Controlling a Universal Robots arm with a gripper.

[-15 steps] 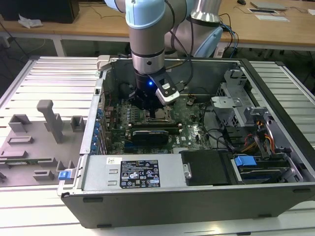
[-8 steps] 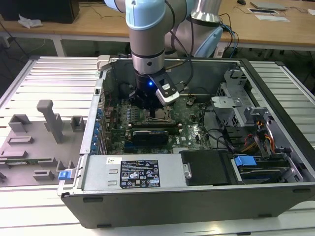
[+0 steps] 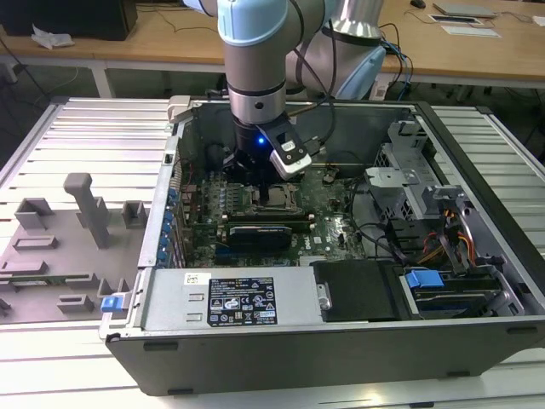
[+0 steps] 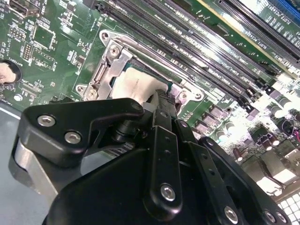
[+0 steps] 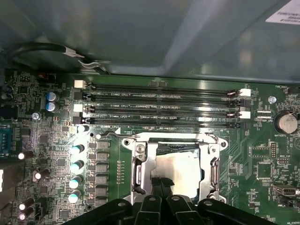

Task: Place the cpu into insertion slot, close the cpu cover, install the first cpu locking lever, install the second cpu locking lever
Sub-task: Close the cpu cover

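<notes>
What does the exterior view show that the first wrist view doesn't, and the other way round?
The exterior view adds the arm, the whole open computer case and grey fixtures at the exterior view's left. The first wrist view adds the memory slots and a round coin cell up close. Both show the hand over the cpu on the green motherboard.

A: Where's the gripper (image 3: 262,175)?
B: Low inside the open case (image 3: 341,341), over the insertion slot (image 3: 276,198) on the green motherboard (image 3: 332,226).
A: And the bench (image 3: 85,119)?
B: Grey fixtures (image 3: 89,209), exterior view's left.
</notes>
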